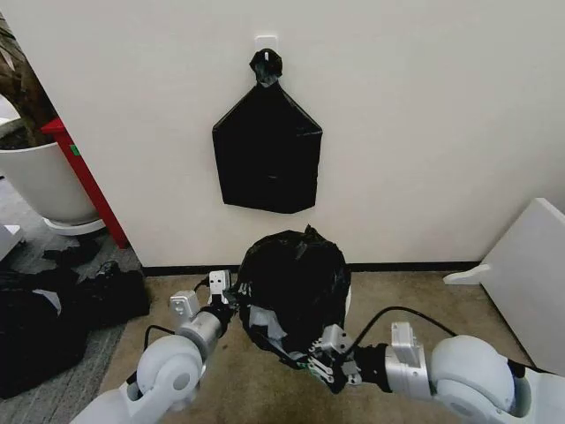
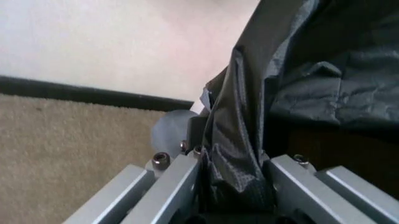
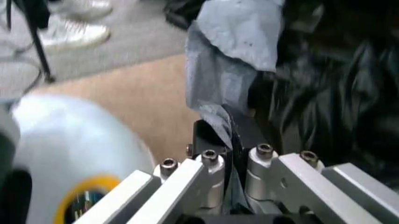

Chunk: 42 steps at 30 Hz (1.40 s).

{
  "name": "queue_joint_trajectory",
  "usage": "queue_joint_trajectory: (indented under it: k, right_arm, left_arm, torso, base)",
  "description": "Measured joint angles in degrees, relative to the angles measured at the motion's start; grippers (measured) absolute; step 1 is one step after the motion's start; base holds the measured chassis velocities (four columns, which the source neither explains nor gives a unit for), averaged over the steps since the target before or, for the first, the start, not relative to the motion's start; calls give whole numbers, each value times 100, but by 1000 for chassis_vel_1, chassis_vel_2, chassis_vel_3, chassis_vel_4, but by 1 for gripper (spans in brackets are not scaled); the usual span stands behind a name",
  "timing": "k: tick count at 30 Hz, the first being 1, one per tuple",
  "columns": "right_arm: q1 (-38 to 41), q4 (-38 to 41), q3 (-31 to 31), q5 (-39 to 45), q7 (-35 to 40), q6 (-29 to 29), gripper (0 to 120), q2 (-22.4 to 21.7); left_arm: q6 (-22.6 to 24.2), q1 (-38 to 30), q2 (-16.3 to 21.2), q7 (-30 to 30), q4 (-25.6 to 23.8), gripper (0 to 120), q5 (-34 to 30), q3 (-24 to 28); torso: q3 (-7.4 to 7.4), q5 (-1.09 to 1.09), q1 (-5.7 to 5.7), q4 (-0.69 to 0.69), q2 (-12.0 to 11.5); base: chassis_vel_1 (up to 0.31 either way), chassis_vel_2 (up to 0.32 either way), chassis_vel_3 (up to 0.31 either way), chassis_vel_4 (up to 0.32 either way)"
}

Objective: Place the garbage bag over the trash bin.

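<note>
The garbage bag [image 1: 296,283], crinkly glossy black, balloons up on the carpet in front of me by the wall. It covers the trash bin almost wholly; a thin white sliver of the trash bin [image 1: 348,299] shows at the bag's right edge. My left gripper [image 1: 231,296] is at the bag's left side, shut on a fold of the garbage bag [image 2: 237,177]. My right gripper [image 1: 320,360] is low at the bag's near side, shut on the stretched greyish rim [image 3: 227,116].
A flat black bundle of bags [image 1: 267,159] hangs on the wall above. A large white plant pot [image 1: 40,181] and a red post [image 1: 84,181] stand far left, dark bags [image 1: 53,318] lie on the floor left, and a white board [image 1: 530,283] leans right. White shoes [image 3: 74,28] stand nearby.
</note>
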Motion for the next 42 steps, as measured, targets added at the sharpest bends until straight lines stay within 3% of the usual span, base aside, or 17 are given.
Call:
queue_joint_trajectory:
  k: [3, 12, 33, 42]
  right_arm:
    - [-191, -261, 126, -348, -501, 345, 0, -97]
    - [-70, -743, 123, -907, -834, 789, 0, 16]
    - [53, -1653, 418, -1574, -1686, 1416, 0, 96]
    - [-278, -1616, 563, -1386, -1671, 2374, 27, 59]
  left_arm:
    - [103, -114, -6, -88, 26, 0, -321, -7]
    - [263, -251, -20, -307, -4, 0, -901, -21]
    - [521, -361, -59, -593, 11, 0, -1762, -116]
    - [375, -496, -157, -528, 450, 0, -1835, -107]
  torso:
    - [0, 0, 0, 0, 0]
    - [0, 0, 0, 1, 0]
    - [0, 0, 0, 1, 0]
    - [0, 0, 0, 0, 0]
  base:
    - [0, 0, 0, 0]
    - [0, 0, 0, 0]
    - [0, 0, 0, 0]
    - [0, 0, 0, 0]
